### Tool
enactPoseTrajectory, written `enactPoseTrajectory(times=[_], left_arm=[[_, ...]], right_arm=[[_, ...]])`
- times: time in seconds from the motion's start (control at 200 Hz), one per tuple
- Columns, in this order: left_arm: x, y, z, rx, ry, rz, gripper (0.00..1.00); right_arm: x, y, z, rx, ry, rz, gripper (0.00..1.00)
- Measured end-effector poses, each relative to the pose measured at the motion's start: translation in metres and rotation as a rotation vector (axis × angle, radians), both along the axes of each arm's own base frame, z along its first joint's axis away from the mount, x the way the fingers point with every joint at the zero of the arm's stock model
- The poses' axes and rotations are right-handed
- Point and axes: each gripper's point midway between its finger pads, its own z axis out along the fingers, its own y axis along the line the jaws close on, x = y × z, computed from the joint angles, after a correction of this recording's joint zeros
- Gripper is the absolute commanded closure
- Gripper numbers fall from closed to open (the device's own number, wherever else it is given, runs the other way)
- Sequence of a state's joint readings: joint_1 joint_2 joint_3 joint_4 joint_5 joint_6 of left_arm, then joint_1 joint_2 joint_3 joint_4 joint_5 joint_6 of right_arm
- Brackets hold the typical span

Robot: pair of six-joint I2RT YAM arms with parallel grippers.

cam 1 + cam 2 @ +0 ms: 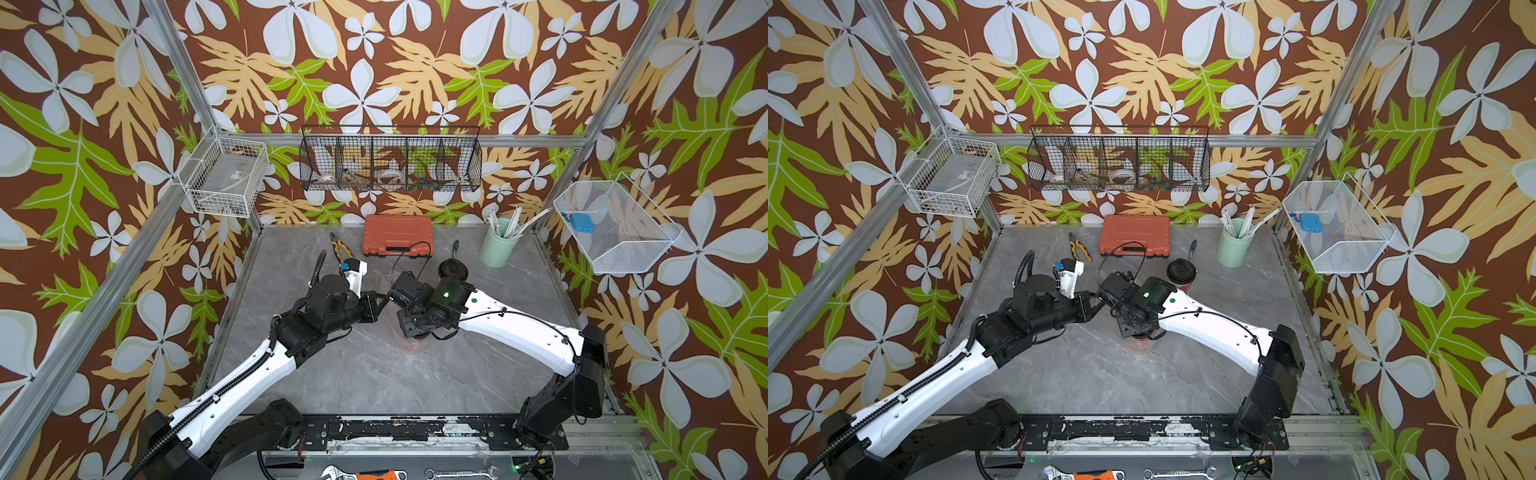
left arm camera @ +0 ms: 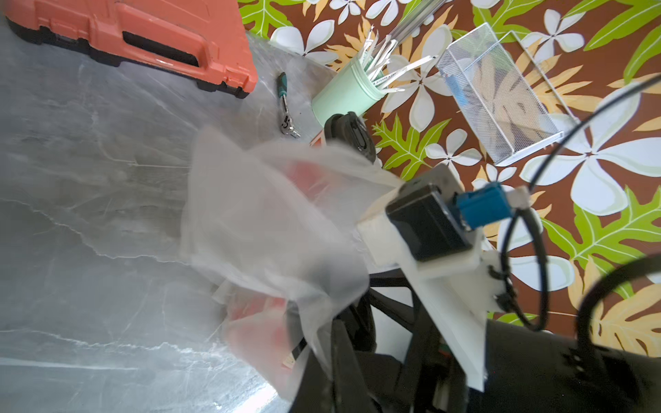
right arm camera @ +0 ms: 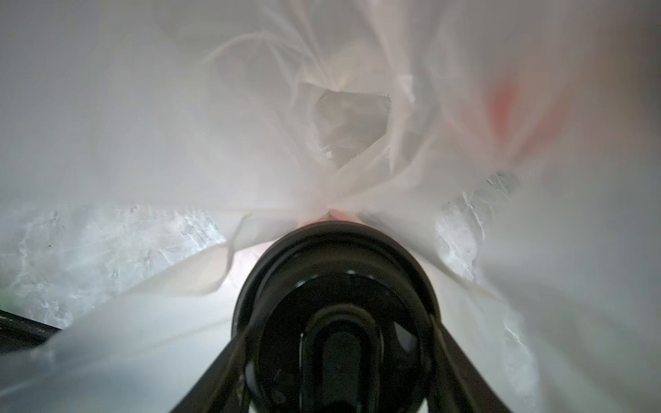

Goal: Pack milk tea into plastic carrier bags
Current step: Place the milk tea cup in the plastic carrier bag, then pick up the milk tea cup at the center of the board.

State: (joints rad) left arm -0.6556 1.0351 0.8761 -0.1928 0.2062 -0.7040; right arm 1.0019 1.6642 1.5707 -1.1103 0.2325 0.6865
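One milk tea cup [image 3: 336, 286] shows its black domed lid between my right gripper's [image 3: 339, 343] fingers, which are shut on it. A clear plastic carrier bag [image 3: 200, 136] surrounds the cup on all sides. In both top views the right gripper [image 1: 409, 328] points straight down at mid-table, with the bagged cup's red side [image 1: 412, 344] just showing below it. My left gripper [image 2: 338, 332] is shut on the bag's edge [image 2: 272, 221], right beside the right wrist [image 1: 382, 305]. A second milk tea cup [image 1: 454, 270] [image 1: 1181, 272] stands unbagged behind the right arm.
Along the back edge lie an orange tool case [image 1: 397, 241], yellow-handled pliers [image 1: 338, 249] and a small ratchet driver [image 1: 456, 246]. A pale green cup with white straws [image 1: 498, 245] stands at the back right. Wire baskets [image 1: 615, 226] hang on the walls.
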Motion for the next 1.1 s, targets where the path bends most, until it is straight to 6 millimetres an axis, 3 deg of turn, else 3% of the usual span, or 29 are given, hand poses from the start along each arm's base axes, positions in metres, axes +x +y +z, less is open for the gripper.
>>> enactPoseTrajectory(times=[0.135, 0.305, 0.525, 1.101], left_arm=[[0.003, 0.001, -0.017, 0.04, 0.039, 0.014, 1.0], [0.007, 0.001, -0.02, 0.056, 0.041, 0.026, 1.0], [0.011, 0.0, -0.018, 0.07, 0.022, 0.025, 1.0], [0.009, 0.002, -0.005, 0.07, -0.014, 0.016, 1.0]], right_arm=[[-0.004, -0.001, 0.0, -0.009, 0.005, -0.003, 0.38], [-0.008, -0.003, 0.003, -0.022, 0.029, -0.006, 0.27], [-0.007, 0.003, 0.03, 0.023, 0.012, -0.003, 0.17], [0.014, 0.005, 0.095, 0.146, -0.094, -0.018, 0.26]])
